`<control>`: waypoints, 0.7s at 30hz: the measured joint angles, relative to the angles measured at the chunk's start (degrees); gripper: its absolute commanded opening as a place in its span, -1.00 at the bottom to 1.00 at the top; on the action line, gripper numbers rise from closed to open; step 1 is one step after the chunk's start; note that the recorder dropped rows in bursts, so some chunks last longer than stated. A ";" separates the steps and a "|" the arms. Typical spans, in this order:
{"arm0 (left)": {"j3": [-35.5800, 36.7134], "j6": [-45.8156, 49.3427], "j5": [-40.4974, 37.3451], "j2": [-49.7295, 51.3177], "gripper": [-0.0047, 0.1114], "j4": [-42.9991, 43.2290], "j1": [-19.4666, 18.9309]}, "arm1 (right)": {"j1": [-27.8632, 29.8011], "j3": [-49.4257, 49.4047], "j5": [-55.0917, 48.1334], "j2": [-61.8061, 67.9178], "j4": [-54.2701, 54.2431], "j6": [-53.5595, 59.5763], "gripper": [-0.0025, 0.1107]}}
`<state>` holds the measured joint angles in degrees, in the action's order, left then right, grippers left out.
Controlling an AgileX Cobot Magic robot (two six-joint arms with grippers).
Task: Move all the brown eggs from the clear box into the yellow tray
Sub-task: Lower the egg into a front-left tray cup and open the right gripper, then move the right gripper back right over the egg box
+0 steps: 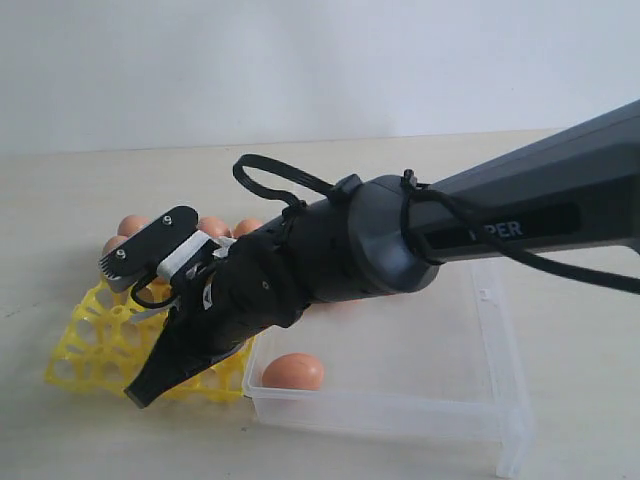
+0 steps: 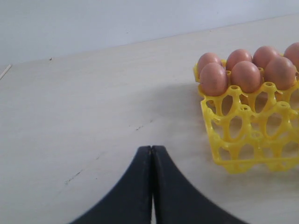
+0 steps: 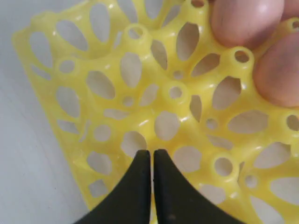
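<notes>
The yellow tray [image 1: 88, 342] lies at the left, with several brown eggs [image 1: 131, 225] in its far cups. One brown egg [image 1: 293, 371] rests in the near left corner of the clear box [image 1: 497, 352]. My right gripper [image 1: 142, 396] reaches across and points down over the tray's near cups. In the right wrist view it [image 3: 152, 153] is shut and holds nothing, just above empty cups of the tray [image 3: 140, 70], with eggs [image 3: 245, 21] further along. My left gripper [image 2: 152, 148] is shut and empty over bare table, beside the tray [image 2: 219, 154] and its eggs [image 2: 213, 78].
The right arm's black forearm [image 1: 500, 225] crosses above the clear box and hides part of its inside. A black cable loop [image 1: 262, 172] sticks up from the wrist. The pale table [image 2: 84, 107] spreads out around the tray.
</notes>
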<state>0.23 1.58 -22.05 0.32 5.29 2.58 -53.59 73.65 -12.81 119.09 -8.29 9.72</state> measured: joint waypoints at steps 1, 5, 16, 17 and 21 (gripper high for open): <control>0.00 0.00 0.00 0.00 -0.92 0.00 0.00 | 0.00 0.00 -0.67 0.00 -0.12 0.42 -0.96; 0.00 0.00 0.00 0.00 -0.92 0.00 0.00 | -0.03 0.00 -3.24 -0.10 -0.12 2.07 -0.96; 0.00 0.00 0.00 0.00 -0.92 0.00 0.00 | -0.03 0.12 -6.63 -0.32 -0.32 2.72 -0.96; 0.00 0.00 0.00 0.00 -0.92 0.00 0.00 | -0.03 0.12 -6.79 -0.32 -0.32 2.72 -0.96; 0.00 0.00 0.00 0.00 -0.92 0.00 0.00 | -0.03 0.12 -8.04 -0.81 -0.32 2.76 -0.96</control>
<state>0.23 1.58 -22.05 0.32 5.29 2.58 -53.61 73.77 -20.85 118.27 -8.61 12.48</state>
